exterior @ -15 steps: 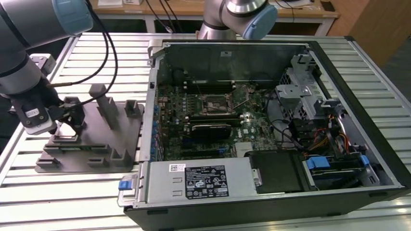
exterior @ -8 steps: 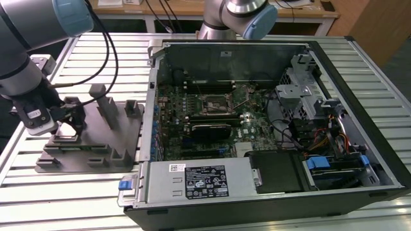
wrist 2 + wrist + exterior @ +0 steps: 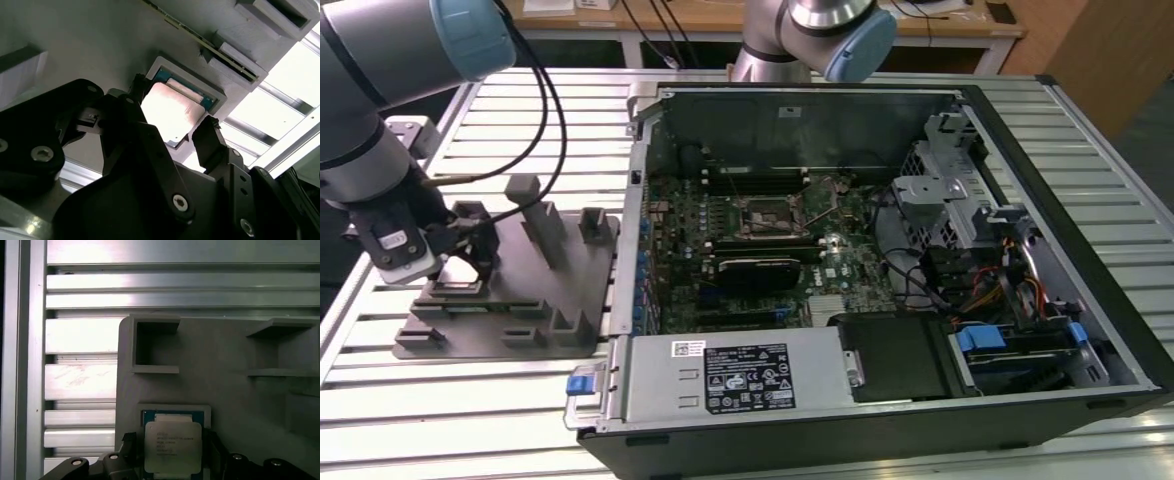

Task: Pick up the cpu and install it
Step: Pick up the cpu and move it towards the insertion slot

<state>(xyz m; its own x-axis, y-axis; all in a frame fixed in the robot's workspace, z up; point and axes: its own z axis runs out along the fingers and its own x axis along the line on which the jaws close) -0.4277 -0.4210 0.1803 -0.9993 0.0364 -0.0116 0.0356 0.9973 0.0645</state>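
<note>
slatted table [image 3: 454, 400] carries grey tray [image 3: 480, 345], computer case [image 3: 761, 452].

cpu [image 3: 172, 445] in tray [image 3: 225, 347] recess | tool [image 3: 172, 456] straddling cpu | tray beside case [image 3: 787, 100]

No print can be read. A black label [image 3: 750, 377] and a white sticker [image 3: 687, 347] sit on the power supply [image 3: 654, 385]. Faint illegible lines cross the cpu [image 3: 173, 445].

In the first wrist view, the cpu [image 3: 173, 447] is silver-grey with a blue-green rim and the tray [image 3: 225, 355] is pale grey. In the second wrist view, the gripper [image 3: 173, 107] is matt black. In the exterior view, the table [image 3: 520, 110] is silver, striped with dark grooves. At centre frame a dark green motherboard [image 3: 720, 210] lies in a black case [image 3: 1067, 180] — a blue tab [image 3: 583, 383] at lower left, pale blue caps on the grey arm [image 3: 861, 45] along the top.
</note>
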